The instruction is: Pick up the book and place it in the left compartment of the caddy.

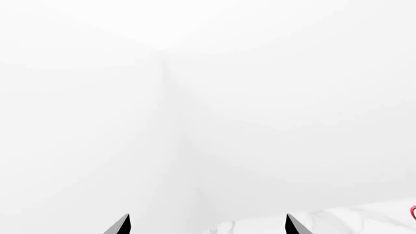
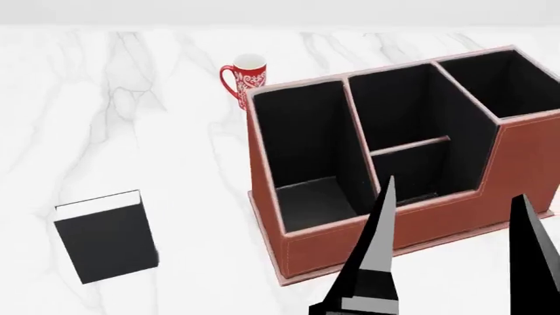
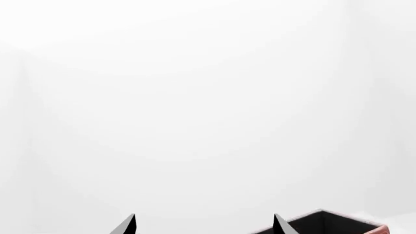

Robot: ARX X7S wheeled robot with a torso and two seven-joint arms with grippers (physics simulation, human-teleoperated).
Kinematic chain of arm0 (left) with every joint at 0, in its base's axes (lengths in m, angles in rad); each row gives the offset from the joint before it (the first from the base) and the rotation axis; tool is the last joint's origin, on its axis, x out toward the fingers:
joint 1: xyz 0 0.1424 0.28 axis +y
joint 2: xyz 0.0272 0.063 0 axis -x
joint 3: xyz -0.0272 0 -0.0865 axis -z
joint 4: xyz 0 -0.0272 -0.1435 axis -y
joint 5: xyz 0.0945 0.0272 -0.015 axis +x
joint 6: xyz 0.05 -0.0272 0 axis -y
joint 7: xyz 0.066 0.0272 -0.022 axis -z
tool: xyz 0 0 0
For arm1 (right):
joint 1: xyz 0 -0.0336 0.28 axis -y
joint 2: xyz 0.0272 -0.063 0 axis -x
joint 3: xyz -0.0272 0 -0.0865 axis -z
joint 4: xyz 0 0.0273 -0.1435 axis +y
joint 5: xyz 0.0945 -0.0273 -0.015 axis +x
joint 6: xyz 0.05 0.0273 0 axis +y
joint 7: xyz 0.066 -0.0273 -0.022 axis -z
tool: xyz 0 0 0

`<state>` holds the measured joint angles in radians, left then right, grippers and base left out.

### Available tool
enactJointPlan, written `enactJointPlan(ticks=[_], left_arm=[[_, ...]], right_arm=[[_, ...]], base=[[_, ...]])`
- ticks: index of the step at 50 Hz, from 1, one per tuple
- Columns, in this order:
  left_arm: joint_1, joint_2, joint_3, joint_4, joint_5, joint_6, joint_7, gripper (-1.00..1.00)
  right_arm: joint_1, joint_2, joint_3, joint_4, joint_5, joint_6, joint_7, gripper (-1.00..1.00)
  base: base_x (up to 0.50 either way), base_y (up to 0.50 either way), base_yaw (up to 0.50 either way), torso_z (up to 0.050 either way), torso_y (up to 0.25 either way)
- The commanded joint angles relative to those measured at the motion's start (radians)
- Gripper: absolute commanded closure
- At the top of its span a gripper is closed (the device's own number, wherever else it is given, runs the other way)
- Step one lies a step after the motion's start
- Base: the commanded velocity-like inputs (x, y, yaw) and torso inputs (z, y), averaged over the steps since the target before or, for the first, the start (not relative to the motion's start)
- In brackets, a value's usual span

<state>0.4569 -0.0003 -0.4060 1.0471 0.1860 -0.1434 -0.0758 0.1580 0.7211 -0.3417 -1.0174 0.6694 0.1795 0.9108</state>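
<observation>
A bare simulated scene; white marble tabletop (image 2: pixel 131 98), blank white walls (image 1: pixel 260 97); no real room.

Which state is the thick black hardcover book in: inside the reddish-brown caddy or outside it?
Outside. The thick black hardcover book sits on the white marble table, apart from the reddish-brown caddy.

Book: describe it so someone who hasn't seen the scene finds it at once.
On the white marble table, find the big reddish-brown caddy with black compartments. The book lies apart from it, to its left in the head view. It is a plain black slab with a white page edge, unlike the patterned red mug behind the caddy.
</observation>
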Motion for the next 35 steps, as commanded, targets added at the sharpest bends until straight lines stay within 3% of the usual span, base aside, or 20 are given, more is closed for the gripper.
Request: enactJointPlan(ticks=[1, 7, 8, 13, 26, 35], left_arm=[[-0.006, 0.000, 0.004, 0.000, 0.005, -0.006, 0.004, -1.00], [-0.012, 0.000, 0.010, 0.000, 0.010, -0.013, 0.005, -1.00], [-0.016, 0.000, 0.013, 0.000, 0.012, -0.017, 0.007, -1.00], [-0.021, 0.000, 0.016, 0.000, 0.015, -0.023, 0.010, -1.00], [-0.027, 0.000, 0.015, 0.000, 0.018, -0.030, 0.013, -1.00], [-0.030, 0.000, 0.018, 0.000, 0.022, -0.033, 0.015, -1.00]], right_arm=[[0.008, 0.013, -0.013, 0.003, 0.006, -0.004, 0.011, -1.00], [0.015, 0.015, -0.033, 0.002, -0.006, 0.000, 0.006, -1.00], [0.041, 0.021, -0.049, -0.016, -0.050, 0.068, 0.049, -1.00], [0.047, 0.034, -0.084, -0.019, -0.073, 0.041, 0.032, -1.00], [0.056, 0.039, -0.099, -0.006, -0.047, 0.023, 0.047, -1.00], [0.052, 0.047, -0.085, -0.001, -0.026, -0.011, 0.060, -1.00]], base=[[0.49, -0.26, 0.00, 0.000, 0.000], [0.50, -0.26, 0.00, 0.000, 0.000], [0.50, -0.22, 0.00, 0.000, 0.000], [0.00, 0.00, 0.00, 0.000, 0.003], [0.33, 0.37, 0.00, 0.000, 0.000], [0.01, 0.01, 0.00, 0.000, 0.001]])
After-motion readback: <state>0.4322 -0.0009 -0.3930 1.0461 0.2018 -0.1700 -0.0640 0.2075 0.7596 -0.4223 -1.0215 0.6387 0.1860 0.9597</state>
